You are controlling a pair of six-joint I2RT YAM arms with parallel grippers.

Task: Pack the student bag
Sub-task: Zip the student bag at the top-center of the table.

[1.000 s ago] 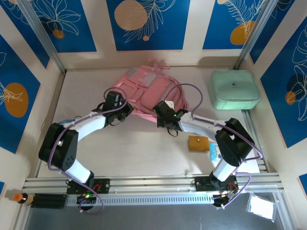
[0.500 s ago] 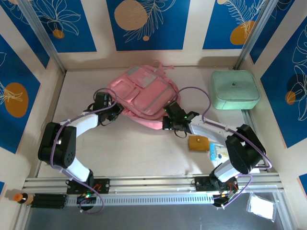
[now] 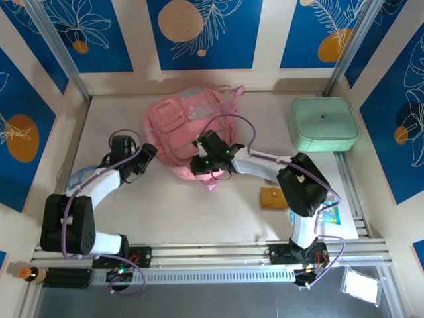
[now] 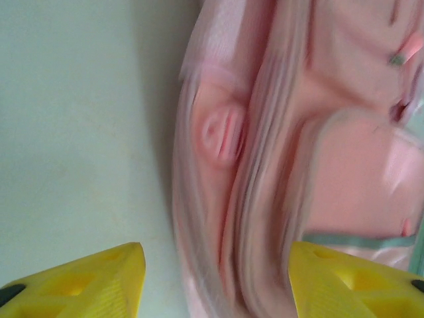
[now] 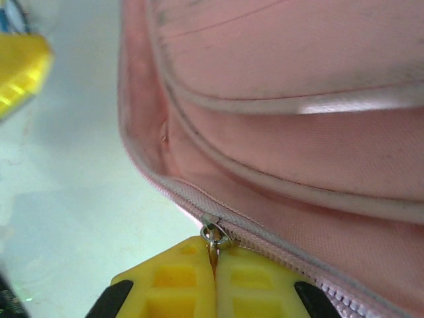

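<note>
The student bag point(image 3: 182, 122), a soft pink backpack with grey-trimmed pockets, lies at the back middle of the table. My right gripper point(image 3: 200, 166) is at its near edge, shut on the metal zipper pull point(image 5: 213, 235), which is pinched between the yellow fingertips point(image 5: 182, 278). The zipper track runs off to the right of that grip. My left gripper point(image 3: 146, 153) stands open just left of the bag. In the left wrist view, its yellow fingers point(image 4: 86, 285) straddle the bag's blurred side edge point(image 4: 232, 199) without closing on it.
A mint-green rounded case point(image 3: 324, 124) sits at the back right. A small orange pouch point(image 3: 273, 197) and a blue-white packet point(image 3: 329, 215) lie near the right arm. A blue-white item point(image 3: 82, 176) lies under the left arm.
My left gripper has opened, let go of the bag and drawn back to the left. The right gripper stayed shut and moved left along the bag's near edge. The bag shifted and turned.
</note>
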